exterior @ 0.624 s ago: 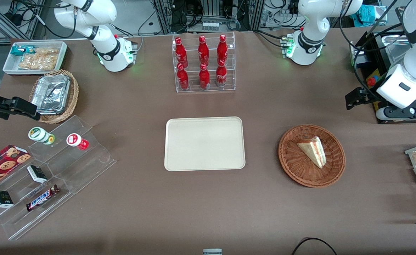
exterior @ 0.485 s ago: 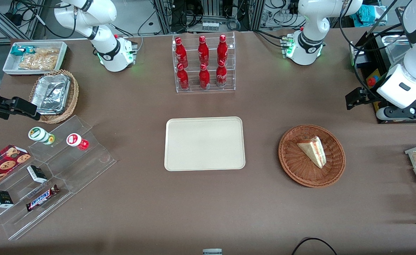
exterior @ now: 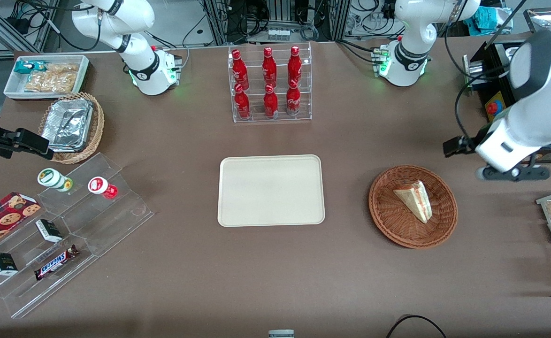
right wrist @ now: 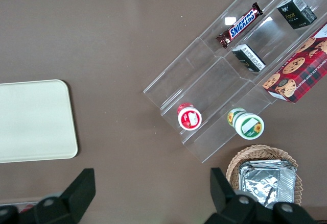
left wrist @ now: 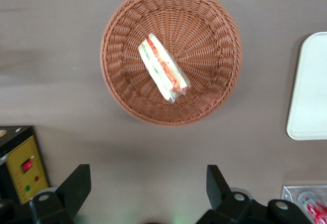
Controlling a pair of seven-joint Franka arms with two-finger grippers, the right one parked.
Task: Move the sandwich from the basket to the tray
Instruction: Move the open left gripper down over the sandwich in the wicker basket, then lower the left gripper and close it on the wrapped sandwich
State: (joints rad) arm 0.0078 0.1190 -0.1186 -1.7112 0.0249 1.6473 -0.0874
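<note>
Sandwich [exterior: 414,201] lies untouched in the basket [exterior: 388,220] — the tool [left wrist: 145,185], fingers wide and empty, has swung nearer, so approach is underway; tray [exterior: 271,190] waits bare.

We find the wrapped triangular sandwich [exterior: 415,201] lying flat inside the round reddish-brown wicker basket [exterior: 388,220]. The cream rectangular tray [exterior: 271,190] sits well apart, bare. The gripper [left wrist: 145,185] hovers above, fingers spread.

"SNICKERS" on chocolate bar [right wrist: 240,25]
</note>
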